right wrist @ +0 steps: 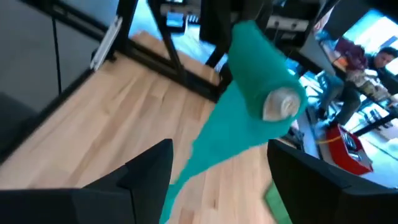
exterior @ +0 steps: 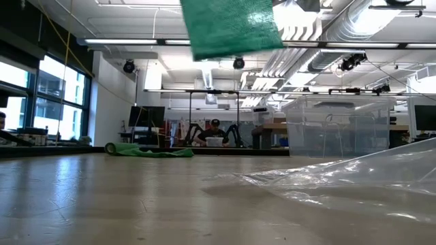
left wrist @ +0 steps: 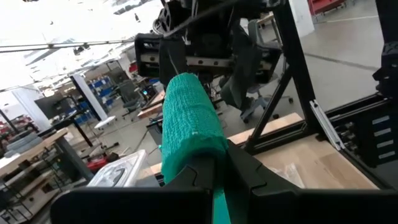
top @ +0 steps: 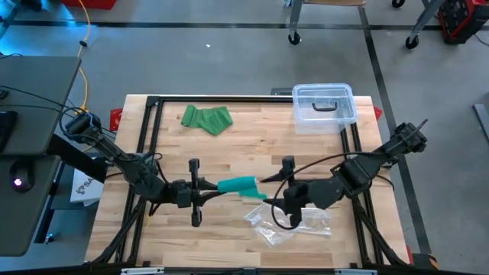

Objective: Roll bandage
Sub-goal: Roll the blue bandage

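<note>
A teal bandage roll (top: 238, 185) is held above the middle of the table, its loose tail (top: 256, 196) trailing toward my right gripper. My left gripper (top: 216, 189) is shut on the roll's left end. My right gripper (top: 273, 200) is open just right of the roll. In the right wrist view its fingers (right wrist: 149, 168) stand wide on either side of the hanging tail (right wrist: 205, 149), with the roll's core end (right wrist: 281, 104) ahead. In the low view the bandage (exterior: 231, 27) hangs at the top, clear of the table. My left gripper pinches the roll's near end (left wrist: 208, 146) between its two fingers, coming level from the table's left, along the roll. The roll sticks out past the fingertips toward the right arm, lifted clear of the table. The tail hangs slack below it.
A crumpled green bandage (top: 206, 119) lies at the table's far left. A clear plastic box (top: 325, 107) stands at the far right. A clear plastic wrapper (top: 286, 221) lies on the table under my right gripper. A dark frame (top: 153, 103) runs around the table.
</note>
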### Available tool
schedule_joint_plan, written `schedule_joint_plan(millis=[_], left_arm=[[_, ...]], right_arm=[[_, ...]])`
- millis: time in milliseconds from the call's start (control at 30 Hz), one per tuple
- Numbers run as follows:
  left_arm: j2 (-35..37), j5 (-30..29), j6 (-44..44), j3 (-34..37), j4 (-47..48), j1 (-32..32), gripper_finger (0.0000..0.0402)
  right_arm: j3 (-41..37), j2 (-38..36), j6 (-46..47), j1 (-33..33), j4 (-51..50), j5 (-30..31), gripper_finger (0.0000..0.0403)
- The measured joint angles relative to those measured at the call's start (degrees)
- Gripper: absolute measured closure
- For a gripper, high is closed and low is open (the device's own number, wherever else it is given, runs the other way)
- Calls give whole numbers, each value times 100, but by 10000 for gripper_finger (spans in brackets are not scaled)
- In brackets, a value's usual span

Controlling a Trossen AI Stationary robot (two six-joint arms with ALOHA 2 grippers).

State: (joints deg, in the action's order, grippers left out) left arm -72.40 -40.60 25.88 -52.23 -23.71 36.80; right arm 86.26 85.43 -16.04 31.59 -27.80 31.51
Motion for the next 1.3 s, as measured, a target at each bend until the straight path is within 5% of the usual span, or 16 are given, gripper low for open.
schedule_joint_plan(millis=[533, 967, 1200, 1300], left_arm=[[0, 442, -229, 0, -6, -229, 378], [0, 654, -312, 0, -53, -229, 244], [0, 467, -175, 0, -52, -223, 233], [0, 468, -152, 0, -52, -223, 235]], right_arm=[[-9, 160, -354, -205, 690, -815, 167], [-11, 157, -473, -188, 878, -805, 167], [218, 154, -553, 210, 760, -619, 167], [390, 153, -270, 436, 479, 273, 167]])
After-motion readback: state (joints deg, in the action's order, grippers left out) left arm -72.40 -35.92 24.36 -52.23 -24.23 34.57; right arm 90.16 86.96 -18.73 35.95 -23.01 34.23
